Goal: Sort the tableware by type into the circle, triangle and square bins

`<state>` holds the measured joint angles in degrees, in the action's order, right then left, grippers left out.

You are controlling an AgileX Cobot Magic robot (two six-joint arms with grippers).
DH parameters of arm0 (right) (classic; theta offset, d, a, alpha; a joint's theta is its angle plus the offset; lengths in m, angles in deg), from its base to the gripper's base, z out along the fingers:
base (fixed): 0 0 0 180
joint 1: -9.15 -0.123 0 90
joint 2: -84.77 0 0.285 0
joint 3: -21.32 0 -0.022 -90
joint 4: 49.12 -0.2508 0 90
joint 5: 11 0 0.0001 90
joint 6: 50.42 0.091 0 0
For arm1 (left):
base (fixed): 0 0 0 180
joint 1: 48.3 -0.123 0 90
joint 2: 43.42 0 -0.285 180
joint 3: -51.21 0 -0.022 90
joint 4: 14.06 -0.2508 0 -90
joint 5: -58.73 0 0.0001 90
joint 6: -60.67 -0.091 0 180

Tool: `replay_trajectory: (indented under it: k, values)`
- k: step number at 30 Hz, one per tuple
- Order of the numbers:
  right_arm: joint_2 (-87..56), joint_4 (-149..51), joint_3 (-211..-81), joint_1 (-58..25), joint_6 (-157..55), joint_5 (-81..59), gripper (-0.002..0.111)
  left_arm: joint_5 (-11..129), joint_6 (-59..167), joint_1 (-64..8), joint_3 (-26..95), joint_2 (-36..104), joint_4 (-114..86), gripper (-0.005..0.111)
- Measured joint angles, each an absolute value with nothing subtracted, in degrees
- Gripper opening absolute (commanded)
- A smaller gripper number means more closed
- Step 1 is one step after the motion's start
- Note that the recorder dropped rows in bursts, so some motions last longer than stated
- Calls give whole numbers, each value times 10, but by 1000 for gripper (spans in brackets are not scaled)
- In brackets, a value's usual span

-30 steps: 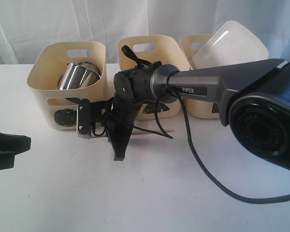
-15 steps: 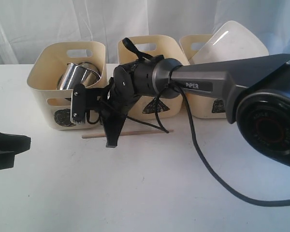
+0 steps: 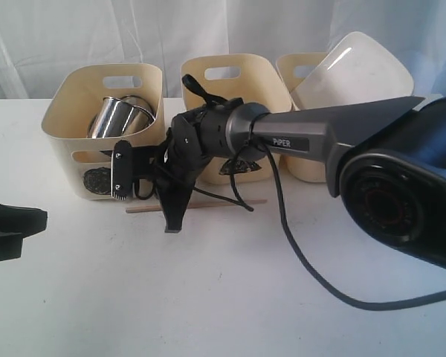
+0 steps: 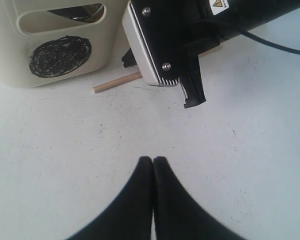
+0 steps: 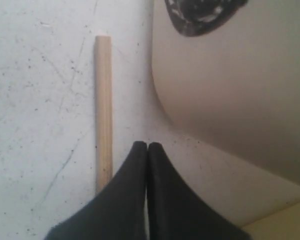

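Observation:
A thin wooden chopstick [image 3: 223, 204] lies on the white table in front of the bins. My right gripper [image 3: 174, 225] reaches across the middle and points down, shut and empty, its tips just in front of the stick. In the right wrist view the chopstick [image 5: 103, 105] lies beside the shut right gripper [image 5: 147, 145], apart from it. The circle bin [image 3: 85, 130] holds shiny steel mugs [image 3: 117, 116]. The triangle bin [image 3: 245, 78] is partly hidden by the arm. The third bin [image 3: 305, 160] holds the white square plate [image 3: 353, 71]. My left gripper [image 4: 153, 159] is shut and empty, low at the far left.
The right arm's cable [image 3: 312, 275] trails across the table on the right. The left wrist view shows the circle mark [image 4: 60, 55] on its bin, the chopstick's end [image 4: 115, 82] and the right arm's wrist camera block [image 4: 162, 47] above the table.
The right gripper has shifted left along the chopstick and turned at the wrist, uncovering the stick's left part. The left arm and the chopstick have not moved.

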<state>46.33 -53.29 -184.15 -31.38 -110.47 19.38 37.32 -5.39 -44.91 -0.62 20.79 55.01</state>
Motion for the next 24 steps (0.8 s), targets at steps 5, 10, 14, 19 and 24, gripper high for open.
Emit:
replay_trajectory:
  k: [5, 10, 14, 19, 24]
  values:
    - [474, -531, -1853, -314, -1105, 229, 0, 373, -54, -449, -6, 208, 550, 0]
    - [474, -531, -1861, -314, -1105, 268, 0, 373, -54, -449, -6, 208, 550, 0]
    - [472, -531, -1865, -315, -1105, 310, 0, 373, -54, -449, -6, 208, 550, 0]
    - [464, -531, -1868, -317, -1105, 394, 0, 374, -54, -449, -6, 208, 550, 0]
    - [454, -533, -1868, -322, -1105, 459, 0, 374, -54, -449, -6, 208, 550, 0]
